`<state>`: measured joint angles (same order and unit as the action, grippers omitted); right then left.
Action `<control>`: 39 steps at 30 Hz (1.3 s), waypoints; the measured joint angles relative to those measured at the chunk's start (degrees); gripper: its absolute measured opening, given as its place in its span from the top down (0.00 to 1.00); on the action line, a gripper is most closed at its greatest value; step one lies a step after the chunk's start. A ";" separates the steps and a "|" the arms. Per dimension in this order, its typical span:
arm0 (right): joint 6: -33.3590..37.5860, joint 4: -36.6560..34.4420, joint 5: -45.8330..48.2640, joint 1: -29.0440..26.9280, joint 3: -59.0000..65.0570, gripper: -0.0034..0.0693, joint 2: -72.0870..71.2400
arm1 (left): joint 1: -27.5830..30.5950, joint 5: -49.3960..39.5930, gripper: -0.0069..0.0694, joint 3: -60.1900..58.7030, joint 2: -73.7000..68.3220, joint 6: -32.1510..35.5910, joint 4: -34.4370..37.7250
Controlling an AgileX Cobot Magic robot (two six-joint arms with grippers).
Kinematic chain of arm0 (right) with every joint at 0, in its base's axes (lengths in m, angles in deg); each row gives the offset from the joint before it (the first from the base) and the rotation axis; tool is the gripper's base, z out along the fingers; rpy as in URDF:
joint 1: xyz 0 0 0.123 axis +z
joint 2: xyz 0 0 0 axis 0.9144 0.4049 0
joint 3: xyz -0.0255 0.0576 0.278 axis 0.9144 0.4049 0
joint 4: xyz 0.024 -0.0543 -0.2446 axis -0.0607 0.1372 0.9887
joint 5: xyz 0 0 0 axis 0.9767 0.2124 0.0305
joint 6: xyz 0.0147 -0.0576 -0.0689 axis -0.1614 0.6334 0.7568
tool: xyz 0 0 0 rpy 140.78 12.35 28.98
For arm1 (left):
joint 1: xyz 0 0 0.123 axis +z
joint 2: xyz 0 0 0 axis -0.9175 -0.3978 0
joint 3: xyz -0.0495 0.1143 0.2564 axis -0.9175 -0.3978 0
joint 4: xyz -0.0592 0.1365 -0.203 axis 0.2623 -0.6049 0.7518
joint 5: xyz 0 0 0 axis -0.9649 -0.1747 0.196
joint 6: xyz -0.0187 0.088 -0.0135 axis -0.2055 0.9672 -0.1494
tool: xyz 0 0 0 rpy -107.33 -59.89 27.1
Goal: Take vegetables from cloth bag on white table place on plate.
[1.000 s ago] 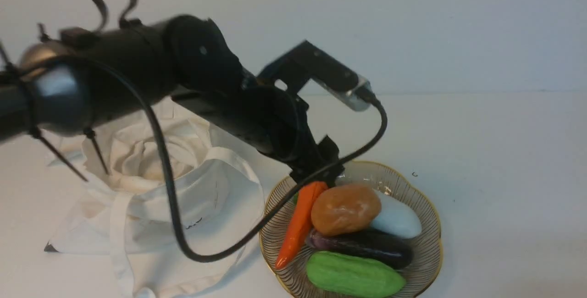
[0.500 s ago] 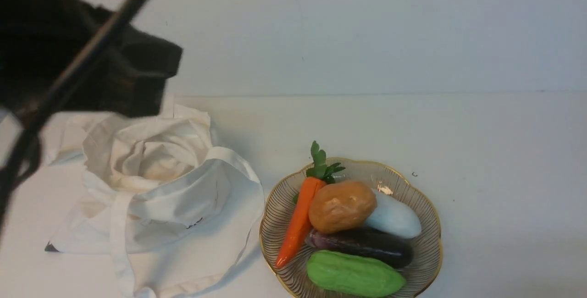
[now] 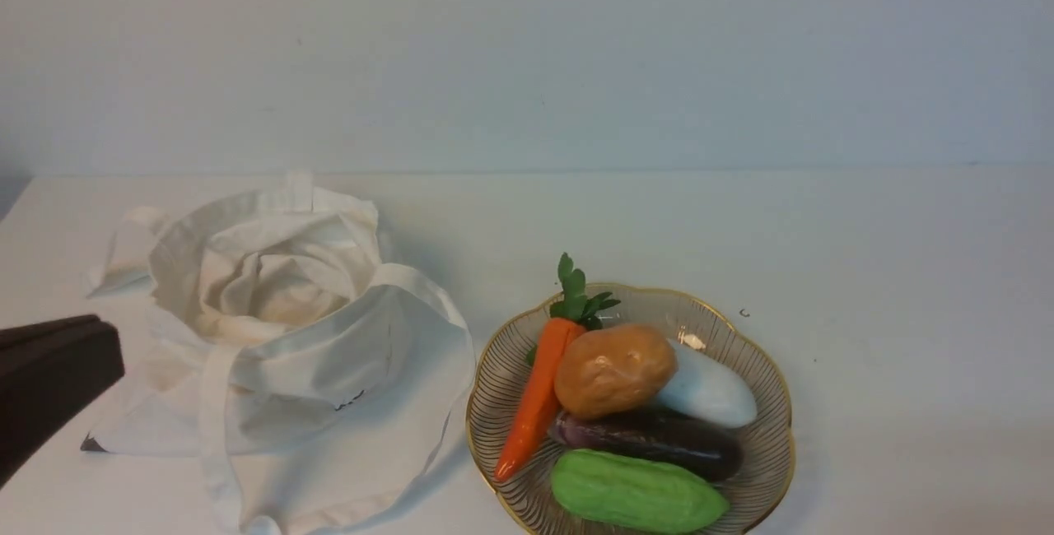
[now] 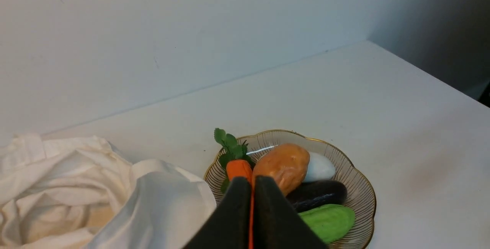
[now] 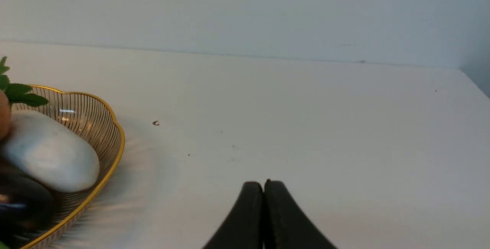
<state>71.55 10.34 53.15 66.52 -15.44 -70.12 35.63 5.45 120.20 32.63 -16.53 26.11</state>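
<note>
The orange-brown potato (image 3: 613,370) (image 4: 281,166) lies on the gold-rimmed glass plate (image 3: 781,403) (image 4: 361,182), resting on the other vegetables. Left of the plate on the white table (image 3: 906,272) the cloth bag (image 3: 280,321) (image 4: 76,187) lies crumpled with its mouth open. My left gripper (image 3: 103,354) (image 4: 252,179) is shut and empty at the front view's left edge, beside the bag and away from the plate. My right gripper (image 5: 263,183) is shut and empty over bare table to the right of the plate; the front view does not show it.
On the plate also lie a carrot (image 3: 539,391) with green leaves, a white oval vegetable (image 3: 708,391), a dark eggplant (image 3: 659,440) and a green cucumber (image 3: 634,494). A pale wall (image 3: 576,49) closes off the back of the table.
My left arm has pulled back from above the plate to the near left of the view, and its jaws have shut. The potato stays on the plate.
</note>
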 joint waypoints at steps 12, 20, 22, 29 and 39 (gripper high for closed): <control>0.00 0.00 0.00 0.00 0.00 0.97 0.00 | 0.54 0.43 0.92 -2.91 3.53 0.00 -3.29; 0.00 -0.05 0.00 0.00 0.00 0.97 0.00 | 12.43 9.44 0.92 -14.85 13.18 0.24 -3.89; 0.00 -0.05 0.00 0.00 0.00 0.97 0.00 | 17.45 12.52 0.92 -21.64 17.23 1.44 -3.91; 0.00 -0.05 0.00 0.00 0.00 0.97 0.00 | 24.56 14.01 0.92 -38.66 24.22 6.07 -4.09; 0.00 0.00 0.04 0.00 0.00 0.97 0.00 | 26.18 13.80 0.92 -41.79 24.27 7.27 -4.15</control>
<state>71.55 10.34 53.19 66.52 -15.44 -70.12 61.81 19.25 78.41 56.89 -9.26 21.96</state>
